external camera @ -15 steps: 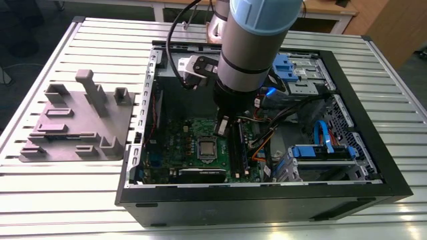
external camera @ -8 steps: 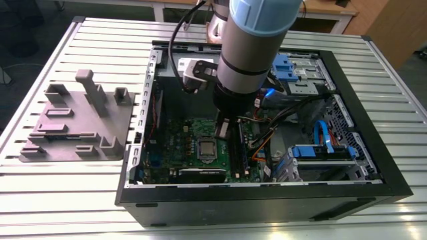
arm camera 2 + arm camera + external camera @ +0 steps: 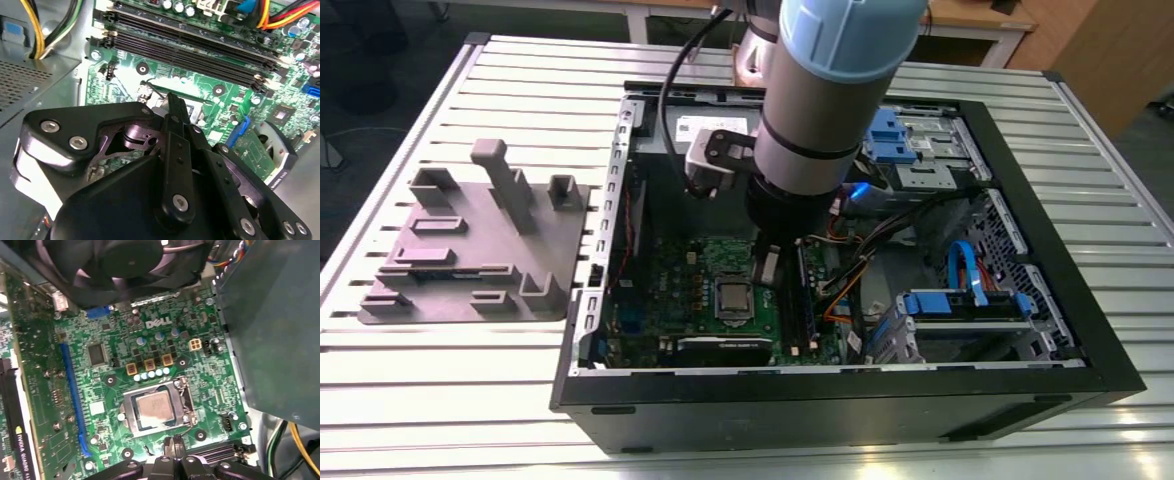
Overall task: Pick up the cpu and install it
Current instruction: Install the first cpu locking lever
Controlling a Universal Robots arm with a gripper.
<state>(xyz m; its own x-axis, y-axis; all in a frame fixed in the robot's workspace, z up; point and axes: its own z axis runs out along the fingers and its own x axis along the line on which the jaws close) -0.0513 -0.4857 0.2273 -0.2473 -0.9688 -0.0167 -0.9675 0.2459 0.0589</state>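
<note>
Inside the case, nearest the wrist cameras:
hand: the hand (image 3: 174, 446) hangs just above the motherboard, beside the socket edge; fingers pressed together, nothing pinched between them; in the second wrist view (image 3: 175, 112) its tips meet over the board.
cpu: the cpu (image 3: 155, 408) lies flat in the socket, silvery top up, apart from the hand; in the exterior view (image 3: 735, 297) it sits near the board's middle.
socket frame: metal socket frame (image 3: 131, 410) surrounds the chip.
motherboard: green motherboard (image 3: 115, 375) on the case floor; blue slot (image 3: 71, 395) beside the socket.
fan: black fan (image 3: 125, 260) beyond the socket.
case: open computer case (image 3: 854, 395) on the slatted table (image 3: 440, 400).
fixture: grey fixture (image 3: 474, 250) on the table, at the exterior view's left, right beside the case.
</note>
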